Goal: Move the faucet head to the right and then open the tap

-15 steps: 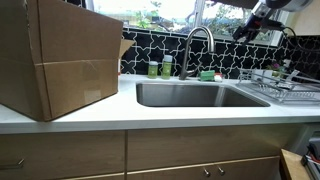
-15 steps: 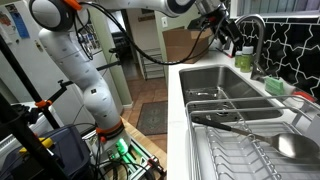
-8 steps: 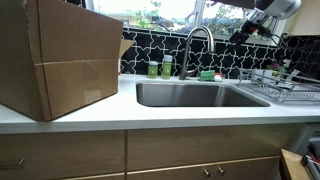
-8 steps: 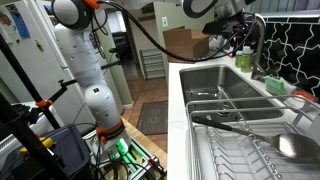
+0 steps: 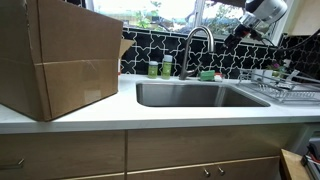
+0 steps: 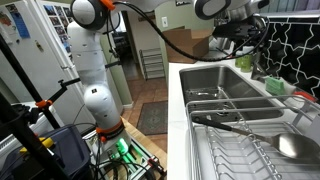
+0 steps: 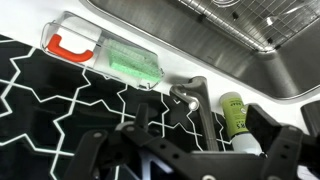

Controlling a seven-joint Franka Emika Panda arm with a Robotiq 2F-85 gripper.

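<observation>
The tap (image 5: 209,48) is a slim silver gooseneck behind the sink (image 5: 200,96). Its faucet head (image 5: 185,52) curves down on the right side of the arch, over the basin. My gripper (image 5: 236,33) hangs open in the air to the right of the spout's top and touches nothing. In an exterior view the gripper (image 6: 236,30) is close beside the tap (image 6: 262,45). In the wrist view the silver spout (image 7: 193,103) stands between my two dark fingers (image 7: 190,152), some way off.
Two green bottles (image 5: 160,68) and a green sponge (image 5: 207,75) sit by the tap base. A wire dish rack (image 5: 282,86) stands to the right. A big cardboard box (image 5: 60,55) stands on the counter to the left. The sponge holder (image 7: 105,55) sits on the counter in front of the tiled wall.
The gripper has moved from the upper right towards the top of the gooseneck. The tap has not moved.
</observation>
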